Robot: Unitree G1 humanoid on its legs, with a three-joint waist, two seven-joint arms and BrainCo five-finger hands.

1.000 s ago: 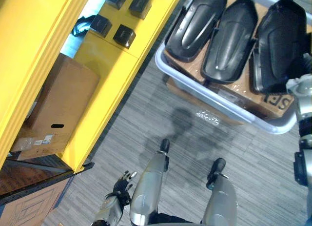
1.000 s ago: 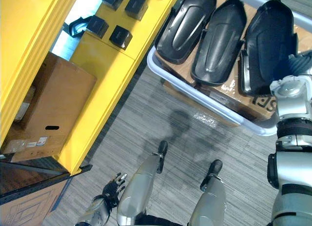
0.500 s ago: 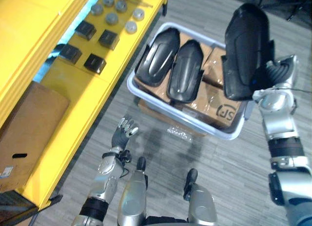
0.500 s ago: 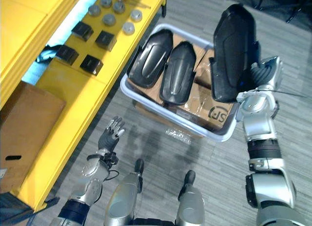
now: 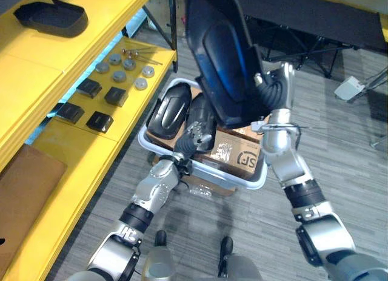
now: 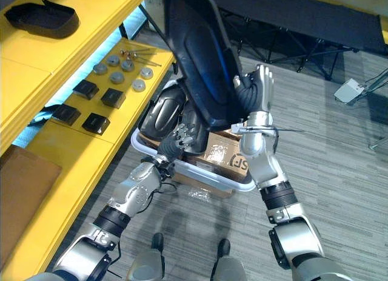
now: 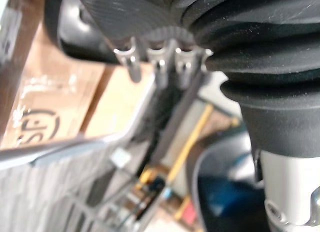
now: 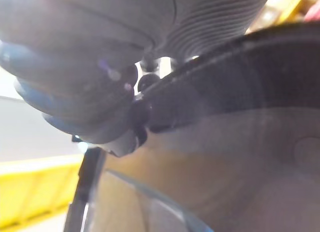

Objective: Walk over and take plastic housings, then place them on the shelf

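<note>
- Black plastic housing (image 5: 221,56), left eye view: it stands upright, high in the air above the pale grey bin (image 5: 233,179). The right hand (image 5: 274,93) has it by the lower right edge, fingers curled round the rim. Two more housings (image 5: 168,108) lie side by side in the bin on cardboard boxes (image 5: 239,156). The left hand (image 5: 193,137) hangs just over them, loosely spread and holding nothing.
- Right eye view: the yellow shelf (image 6: 60,53) runs along the robot's left, beside the bin. A black moulded shell (image 6: 39,17) sits on its upper level. Small black blocks (image 6: 112,98) and grey discs (image 6: 127,65) lie on the level below.
- Left wrist view: the silver fingers (image 7: 160,66) reach out fairly straight toward a housing in the bin, but their tips stand clear of its dark surface. Past them show a cardboard box and the bin's rim.
- Right wrist view: the held housing's dark edge crosses the view, with a dark fingertip (image 8: 140,111) pressed against it beside the ribbed cover.
</note>
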